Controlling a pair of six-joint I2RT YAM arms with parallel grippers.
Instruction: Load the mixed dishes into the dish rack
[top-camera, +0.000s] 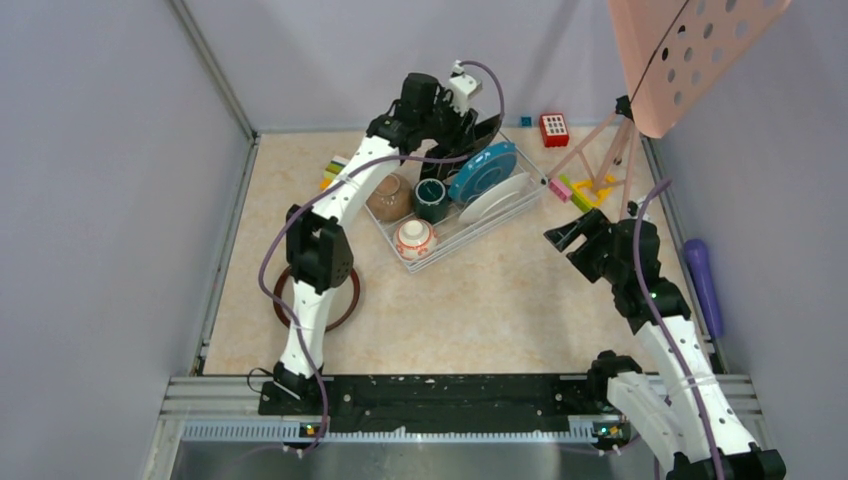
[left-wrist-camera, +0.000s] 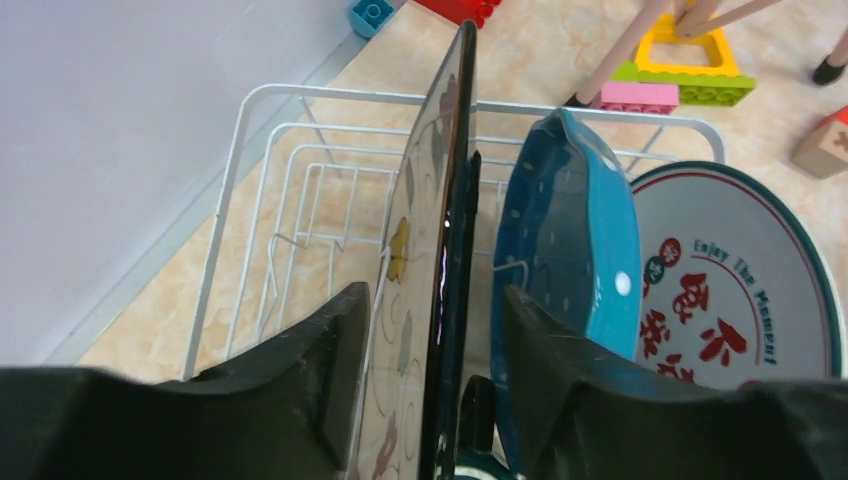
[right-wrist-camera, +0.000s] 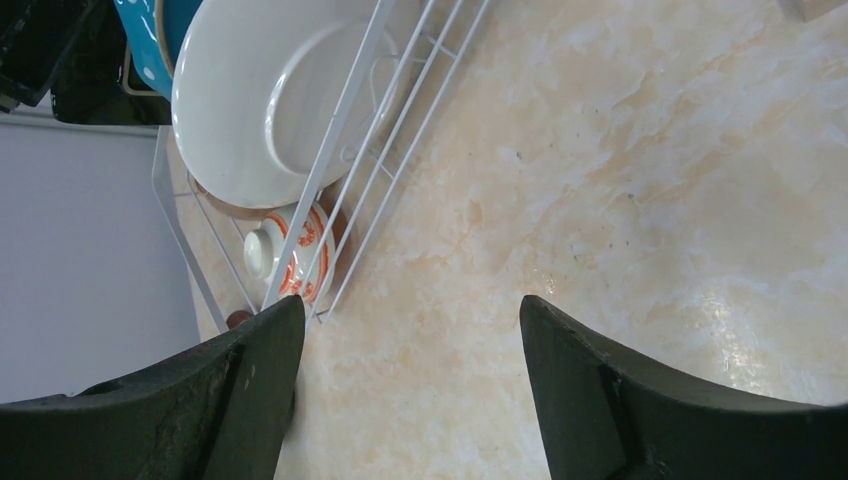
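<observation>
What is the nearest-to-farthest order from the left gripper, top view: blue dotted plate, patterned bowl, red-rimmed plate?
1. blue dotted plate, far end of rack
2. patterned bowl, rack's near end
3. red-rimmed plate, outside it, far left

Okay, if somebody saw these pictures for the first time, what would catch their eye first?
Probably the black square plate, edge-on between the left gripper's fingers over the dish rack, beside the blue white-dotted plate and white plate with red characters already standing there. Then the dark red-rimmed round plate, alone on the table under the left arm.
</observation>
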